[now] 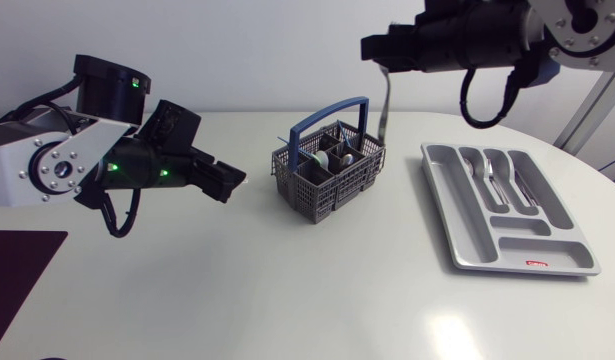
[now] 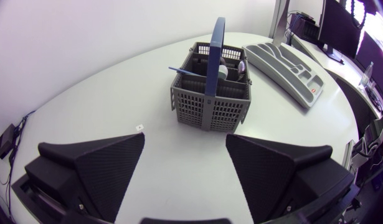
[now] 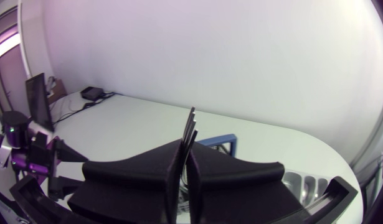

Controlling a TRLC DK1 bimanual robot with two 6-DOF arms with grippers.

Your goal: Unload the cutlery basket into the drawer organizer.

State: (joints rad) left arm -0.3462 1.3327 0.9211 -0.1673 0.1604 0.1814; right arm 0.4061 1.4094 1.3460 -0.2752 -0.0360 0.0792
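R gripper (image 1: 379, 47): clenched on what looks like a fork (image 1: 386, 105), pinched at one end; the rest hangs free.
Fork loc: in air, above far-right corner of basket (image 1: 312, 195), well apart from organizer (image 1: 532, 243).
L gripper (image 2: 185, 140): fingers spread, nothing btwn them; basket sits ahead of it.
Handling (est.): light, stiff, slick metal; thin shank may swivel in the pinch.
Grip tip: flats of handle, nearer mid, for less swing.
Basket: some cutlery pcs (image 1: 339, 155) inside.
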